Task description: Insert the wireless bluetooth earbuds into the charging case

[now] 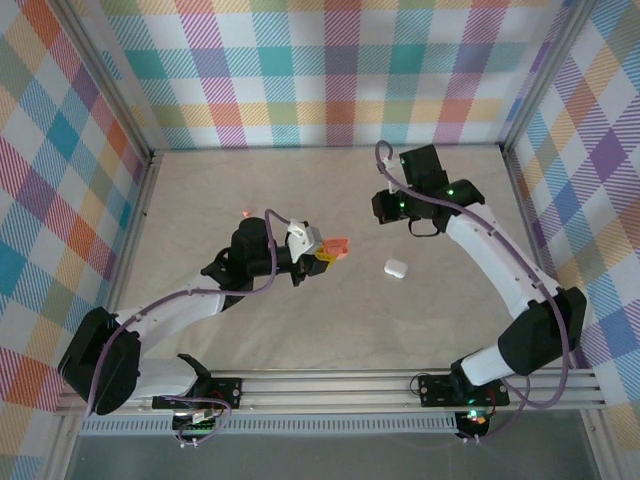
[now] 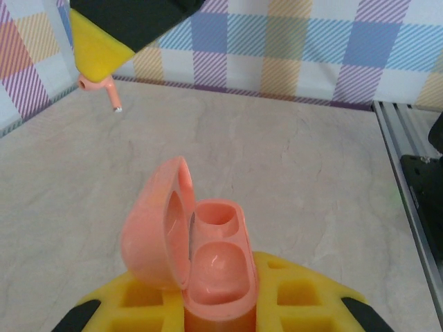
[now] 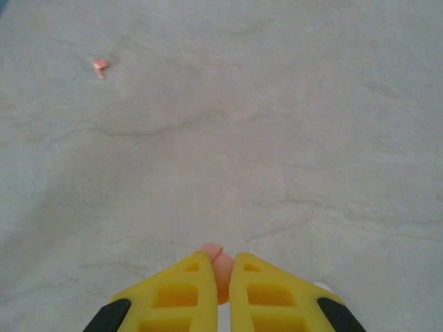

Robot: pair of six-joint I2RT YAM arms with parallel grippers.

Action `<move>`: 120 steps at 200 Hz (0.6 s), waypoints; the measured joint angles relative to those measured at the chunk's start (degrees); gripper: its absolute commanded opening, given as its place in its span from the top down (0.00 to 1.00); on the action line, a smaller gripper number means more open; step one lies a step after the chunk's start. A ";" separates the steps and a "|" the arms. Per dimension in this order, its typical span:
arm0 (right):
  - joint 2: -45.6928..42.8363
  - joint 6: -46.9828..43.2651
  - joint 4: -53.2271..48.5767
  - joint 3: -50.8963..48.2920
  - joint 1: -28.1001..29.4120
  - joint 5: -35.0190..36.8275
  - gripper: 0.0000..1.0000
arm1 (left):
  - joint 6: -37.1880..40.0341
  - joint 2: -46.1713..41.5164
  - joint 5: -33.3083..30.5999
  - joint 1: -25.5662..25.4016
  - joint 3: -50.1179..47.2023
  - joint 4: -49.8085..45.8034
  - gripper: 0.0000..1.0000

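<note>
- Pink earbud [image 3: 213, 257] sits clenched between my right fingers [image 3: 180, 294], well apart from the case [image 2: 208, 256].
- Lid open and sockets empty, the case is gripped by my left fingers [image 2: 297, 297].
- I judge this the delivery step: next, line the stem up over a socket.
- One second earbud [image 3: 100, 66] lies on the table [image 3: 311, 104].

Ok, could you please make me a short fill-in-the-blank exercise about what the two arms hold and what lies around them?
1. The left fingers hold the pink case with its lid ____.
2. The right fingers pinch one pink ____.
3. The other earbud lies on the ____.
4. The loose case is ____ in colour.
Missing words: open; earbud; table; white.
</note>
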 measured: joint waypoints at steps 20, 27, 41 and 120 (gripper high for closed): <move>-2.19 -0.22 1.53 -1.22 1.14 -1.01 0.91 | -1.84 0.63 -0.20 0.00 0.07 2.03 1.00; -2.93 -0.35 1.97 -1.51 1.51 -1.40 0.91 | -2.40 0.85 -0.35 0.00 0.20 2.40 1.00; -4.50 -0.68 2.95 -2.12 2.47 -2.12 0.91 | -3.63 1.38 -0.66 0.00 0.76 2.69 1.00; -10.36 -6.03 9.07 -6.60 8.22 -5.90 0.90 | -9.18 1.79 -1.27 0.07 1.99 5.51 1.00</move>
